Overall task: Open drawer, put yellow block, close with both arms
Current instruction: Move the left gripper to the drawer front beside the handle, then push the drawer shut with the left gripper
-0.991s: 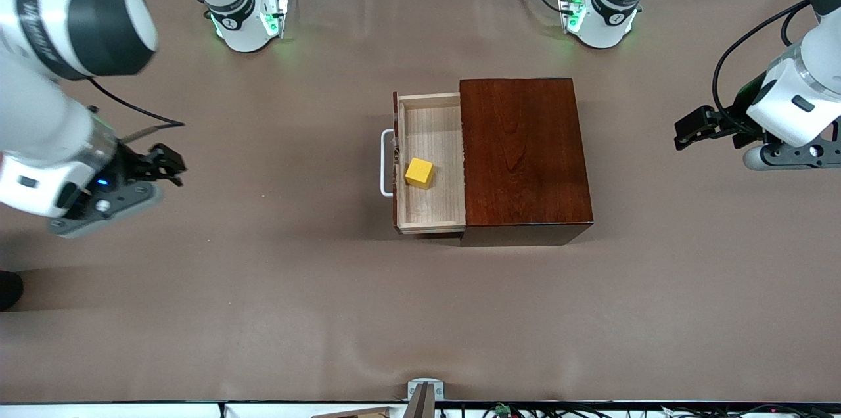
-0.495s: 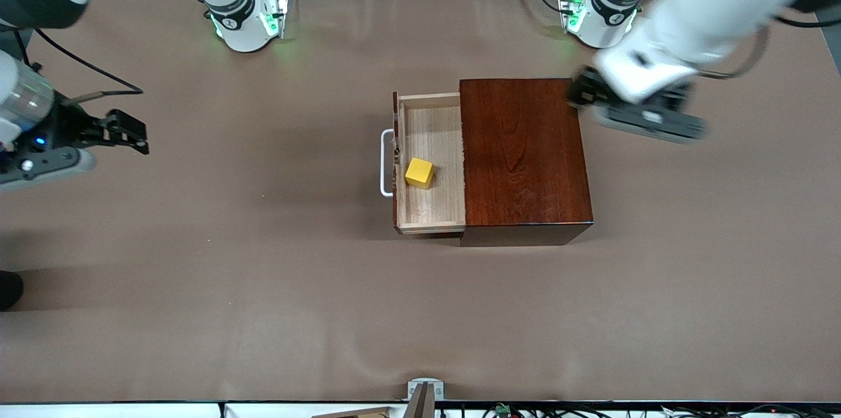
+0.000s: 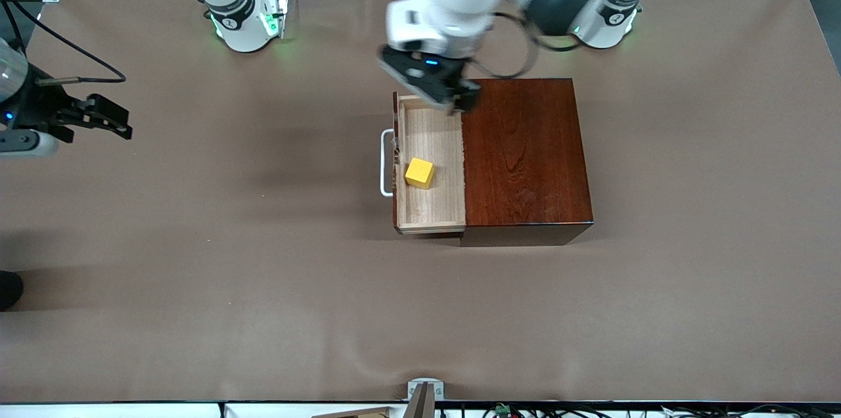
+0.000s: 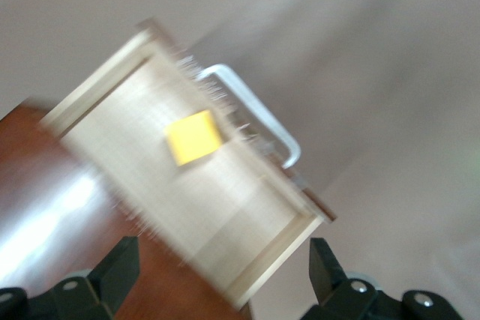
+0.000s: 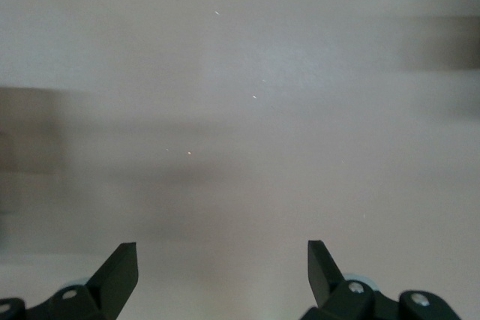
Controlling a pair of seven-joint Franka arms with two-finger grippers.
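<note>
- Drawer (image 3: 430, 165) – pulled out of box (image 3: 522, 155), yellow block (image 3: 419, 173) inside.
- Left claw (image 3: 447, 96) – open, over drawer's 12 o'clock corner.
- Right claw (image 3: 108, 119) – open, empty, over bare desk (image 3: 263, 273).

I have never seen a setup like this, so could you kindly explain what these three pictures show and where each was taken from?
Two white robot arms work at a brown table. The wide picture looks down from across the table; the others come from cameras on each wrist. A dark wooden box has its drawer pulled out, with a yellow block inside. The left gripper hangs open over the drawer's corner, holding nothing. The right gripper waits open over bare table at its end, also empty.
</note>
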